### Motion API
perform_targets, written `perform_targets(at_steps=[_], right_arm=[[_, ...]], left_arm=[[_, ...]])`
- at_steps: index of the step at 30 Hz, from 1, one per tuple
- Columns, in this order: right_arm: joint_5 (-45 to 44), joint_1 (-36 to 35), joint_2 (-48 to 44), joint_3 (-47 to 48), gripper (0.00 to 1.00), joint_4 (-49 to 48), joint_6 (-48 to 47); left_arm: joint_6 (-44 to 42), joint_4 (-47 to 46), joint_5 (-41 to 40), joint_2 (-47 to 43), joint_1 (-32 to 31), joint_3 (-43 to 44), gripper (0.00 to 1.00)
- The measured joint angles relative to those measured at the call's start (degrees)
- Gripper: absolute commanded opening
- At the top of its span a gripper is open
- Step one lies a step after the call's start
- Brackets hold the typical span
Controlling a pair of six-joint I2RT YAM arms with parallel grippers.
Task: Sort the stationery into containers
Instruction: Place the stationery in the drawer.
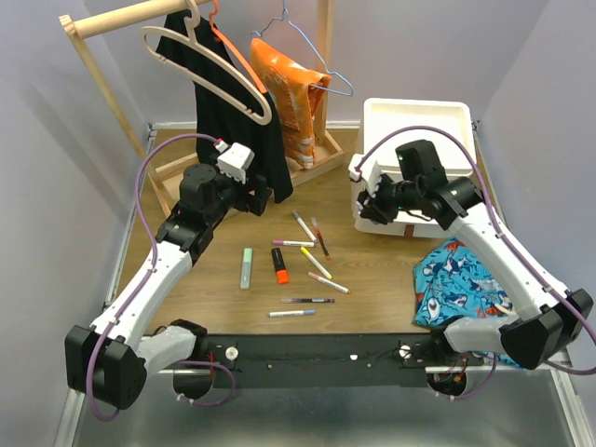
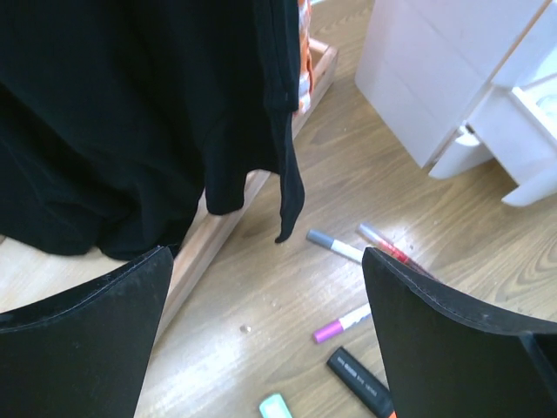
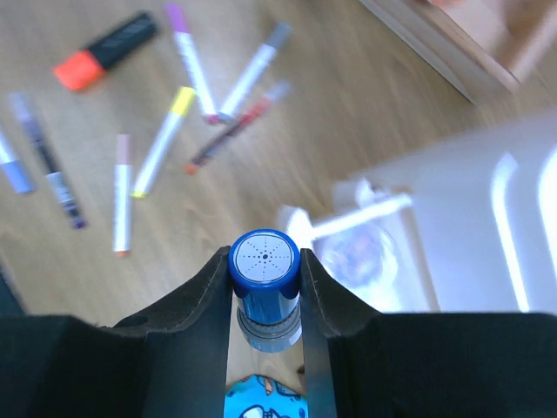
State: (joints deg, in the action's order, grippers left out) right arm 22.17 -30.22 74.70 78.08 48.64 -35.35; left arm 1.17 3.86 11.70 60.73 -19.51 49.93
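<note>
Right pincer [image 3: 265, 261] partly closed, both jaws pressed on a short blue tube [image 3: 264, 283] with a pale dotted cap. It is held upright, gripped just under the cap, firm as far as I can tell. Right below and to the right of it the wrist view shows a white open compartment, blurred, which I take for the pulled-out drawer [image 2: 509, 122] of the white drawer unit [image 1: 372, 107] at the far right of the table [image 1: 205, 307]. From overhead the pincer sits at the unit's near-left corner, close to the drawer front, but I can't tell if it's touching. I judge the step in hand is dropping the tube in. I'd shift a bit further right so the tube is fully over the opening, go low inside the walls, then open slowly so it doesn't bounce out, watching that the fingers don't snag the drawer lip. The shark cloth [image 1: 452, 279] lies near right, under the arm, so I'd stay clear of it on the way back. The rest of the job is mid-table: loose pens [image 1: 307, 300], a green highlighter [image 1: 246, 267] and an orange highlighter [image 1: 279, 264] beside it. Left pincer [image 2: 268, 261] is wide open, empty, hanging by the black garment [image 1: 223, 102] on the clothes rack [image 1: 93, 23], far left.
</note>
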Motion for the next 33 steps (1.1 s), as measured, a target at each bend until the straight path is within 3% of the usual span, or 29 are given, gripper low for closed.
perform_targets(at_steps=[14, 19, 28, 33], right_arm=[[-8.81, 12.61, -3.48, -13.07, 0.12, -13.49, 3.85], [-10.51, 14.91, -4.92, -16.96, 0.36, -18.25, 5.27], [-14.67, 15.72, -6.95, -20.06, 0.54, -23.28, 9.55], [-15.65, 15.72, -9.51, -20.04, 0.57, -23.28, 11.19]], left_arm=[[1.49, -1.25, 1.09, 3.32, 0.00, 2.16, 0.99], [1.70, -0.96, 1.27, 5.01, 0.00, 3.45, 0.99], [1.75, -1.18, 1.49, 5.40, -0.11, 4.96, 0.99], [1.90, -1.20, 1.86, 5.40, -0.39, 4.96, 0.99]])
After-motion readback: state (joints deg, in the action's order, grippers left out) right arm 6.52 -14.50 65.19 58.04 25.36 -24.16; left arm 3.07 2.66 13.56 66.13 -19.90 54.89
